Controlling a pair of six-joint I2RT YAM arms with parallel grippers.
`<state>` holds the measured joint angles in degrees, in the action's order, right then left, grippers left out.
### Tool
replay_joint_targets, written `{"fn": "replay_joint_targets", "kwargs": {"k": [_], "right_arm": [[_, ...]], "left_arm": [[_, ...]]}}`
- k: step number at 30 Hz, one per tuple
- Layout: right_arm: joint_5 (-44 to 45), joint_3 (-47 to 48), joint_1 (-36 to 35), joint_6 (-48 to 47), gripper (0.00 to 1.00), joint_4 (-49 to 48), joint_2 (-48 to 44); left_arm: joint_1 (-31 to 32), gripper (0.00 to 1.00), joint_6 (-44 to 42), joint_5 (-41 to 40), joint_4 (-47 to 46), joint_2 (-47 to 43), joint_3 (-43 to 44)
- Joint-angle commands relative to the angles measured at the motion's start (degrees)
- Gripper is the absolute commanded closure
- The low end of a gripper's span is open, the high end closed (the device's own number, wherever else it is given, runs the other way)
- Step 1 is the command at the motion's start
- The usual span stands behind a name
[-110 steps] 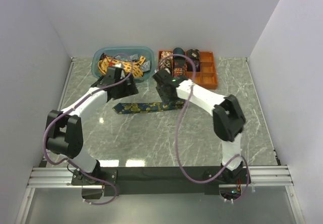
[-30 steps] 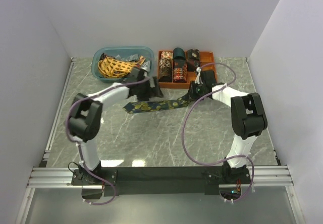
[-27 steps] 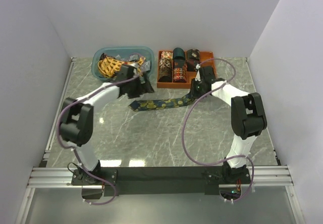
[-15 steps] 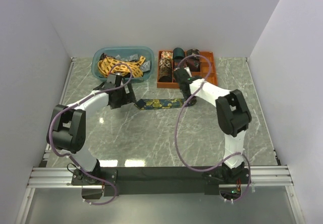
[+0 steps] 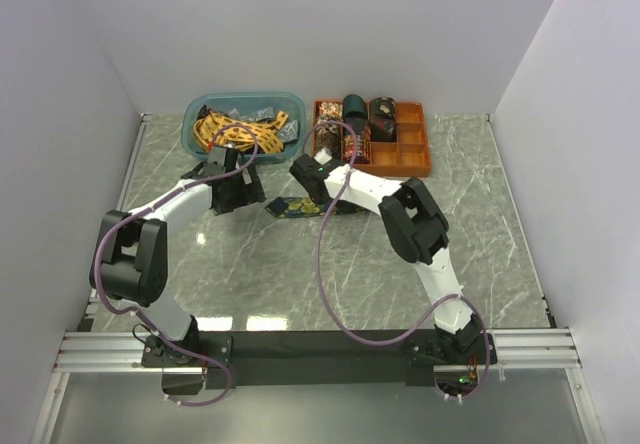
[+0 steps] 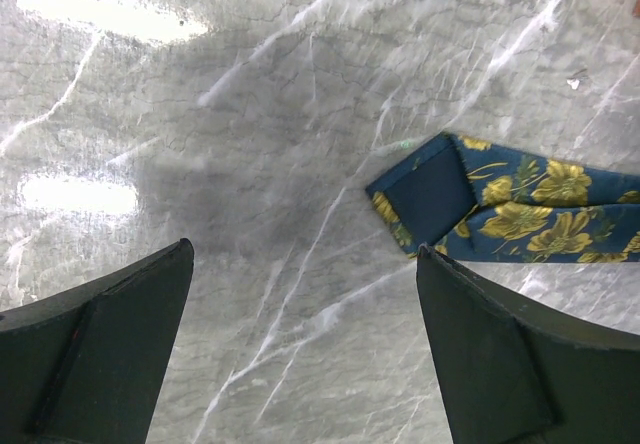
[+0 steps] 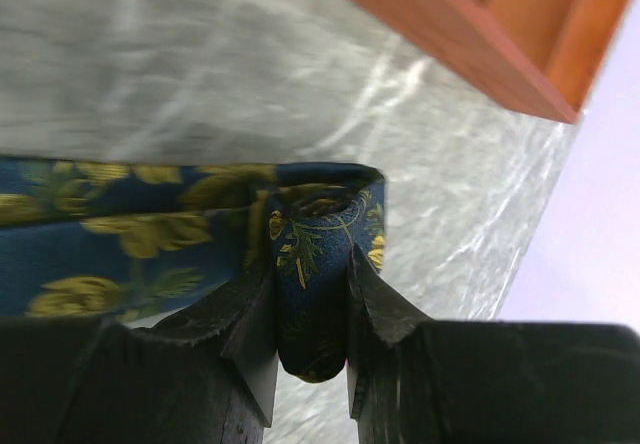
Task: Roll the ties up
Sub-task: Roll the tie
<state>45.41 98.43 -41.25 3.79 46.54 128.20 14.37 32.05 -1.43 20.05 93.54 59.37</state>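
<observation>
Now the right hand [image 7: 312, 289] pinches the rolled end of the navy tie [image 7: 120, 234] beside the orange tray [image 7: 440, 34]; the left hand [image 6: 305, 254] gapes empty over the table [image 6: 250, 114]; overhead, the right arm [image 5: 365, 189] hides the roll.

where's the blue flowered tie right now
In the top view, the blue tie lies just in front of the orange tray's left end, its rolled end pinched by the right gripper.

You see a grey marble-patterned table [image 5: 300, 274] carrying a teal bin [image 5: 240, 96] at its far left edge, an orange compartment tray [image 5: 400, 171] just beside the bin on its right, and a navy gold-flowered tie [image 5: 290, 206] lying in front of both.
</observation>
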Motion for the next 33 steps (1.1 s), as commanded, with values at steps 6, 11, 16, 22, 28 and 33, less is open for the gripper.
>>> {"fn": "replay_joint_targets", "kwargs": {"k": [6, 11, 16, 22, 28, 33], "right_arm": [[-10.69, 5.8, -0.84, 4.82, 0.67, 4.78, 5.57], [-12.88, 6.07, -0.93, 6.05, 0.55, 5.22, 4.87], [-13.42, 4.67, -0.93, 7.1, 0.51, 5.31, 2.15], [-14.99, 4.49, -0.93, 7.72, 0.44, 5.23, -0.58], [-18.06, 6.33, -0.84, 7.98, 0.36, 5.31, -3.83], [-20.71, 6.07, 0.03, 9.39, 0.32, 2.86, -9.79]], "left_arm": [[-0.22, 0.01, -1.29, 0.46, -0.1, -2.66, 1.71], [-0.22, 0.01, -1.29, 0.99, -0.19, -2.57, 1.88], [-0.13, 0.01, -0.94, 2.48, -0.54, -2.31, 1.71], [-0.13, 0.01, -0.68, 3.62, -0.89, -2.04, 1.53], [-0.13, 0.0, -0.41, 6.09, -1.42, -0.99, 1.88], [1.09, 0.01, 0.9, 8.46, -0.81, -0.28, 3.99]]}}
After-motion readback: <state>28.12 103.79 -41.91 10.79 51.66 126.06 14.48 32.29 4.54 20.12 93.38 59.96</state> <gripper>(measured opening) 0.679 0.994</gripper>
